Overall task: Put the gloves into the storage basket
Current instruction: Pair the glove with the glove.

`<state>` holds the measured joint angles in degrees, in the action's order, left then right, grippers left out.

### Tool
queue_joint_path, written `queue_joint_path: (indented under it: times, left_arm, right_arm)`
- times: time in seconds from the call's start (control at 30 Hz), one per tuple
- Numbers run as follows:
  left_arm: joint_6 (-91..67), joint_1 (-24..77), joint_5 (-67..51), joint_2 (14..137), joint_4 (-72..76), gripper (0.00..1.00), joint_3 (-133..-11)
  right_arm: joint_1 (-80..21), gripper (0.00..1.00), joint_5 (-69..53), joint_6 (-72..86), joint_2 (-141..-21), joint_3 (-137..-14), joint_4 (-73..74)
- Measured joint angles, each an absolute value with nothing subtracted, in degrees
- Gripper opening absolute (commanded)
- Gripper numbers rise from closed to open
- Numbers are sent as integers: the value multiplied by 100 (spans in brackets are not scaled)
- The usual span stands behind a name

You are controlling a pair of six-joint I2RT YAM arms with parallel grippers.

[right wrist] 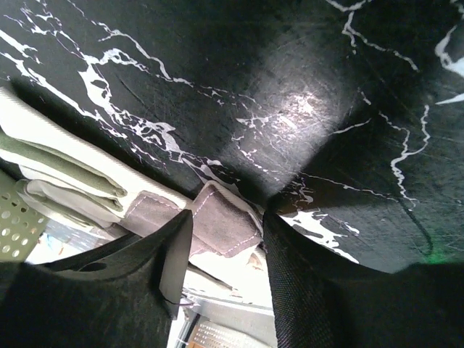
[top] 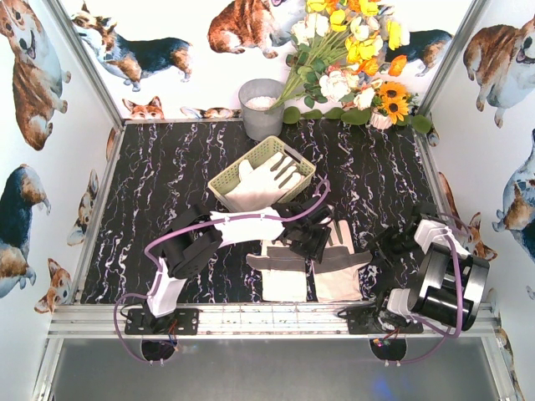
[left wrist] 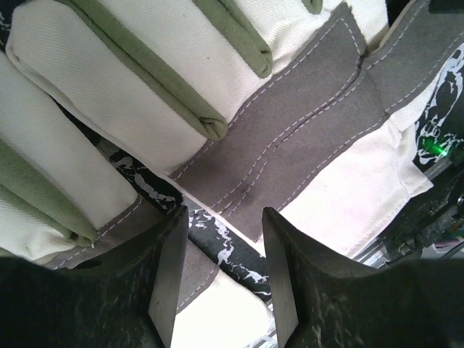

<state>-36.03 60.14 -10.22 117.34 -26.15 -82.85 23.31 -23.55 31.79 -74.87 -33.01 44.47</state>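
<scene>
The pale yellow-green storage basket [top: 224, 185] stands at mid-table with one cream glove [top: 261, 180] lying in it. Two more gloves lie side by side near the front edge, a left one [top: 282, 271] and a right one [top: 341, 266], both with grey palm patches. My left gripper [top: 313, 236] hovers low over the gap between their palm patches. In the left wrist view it [left wrist: 221, 279] is open and empty, above the table strip between the two gloves [left wrist: 290, 145]. My right gripper [top: 383, 251] is open and empty beside the right glove's thumb [right wrist: 217, 221].
A grey metal bucket [top: 261, 107] and a bunch of artificial flowers [top: 351, 58] stand at the back. Patterned walls close in the black marbled table [top: 167, 175] on three sides. A metal rail [top: 251, 319] runs along the front edge. The basket's corner shows in the right wrist view [right wrist: 11, 225].
</scene>
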Motion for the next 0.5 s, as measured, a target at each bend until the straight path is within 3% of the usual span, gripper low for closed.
queue_joint_path:
  times: [0.23, 0.5]
  left_arm:
    - [-3594, 6014, -1024, 11878, -2646, 38, -8379]
    - [-3599, 6014, -1015, 11942, -2731, 36, -8482]
  right_arm:
    - [2331, 29, -2399, 3142, -7485, -3282, 4434]
    - [2333, 1, -2617, 3162, -7030, -3282, 4491]
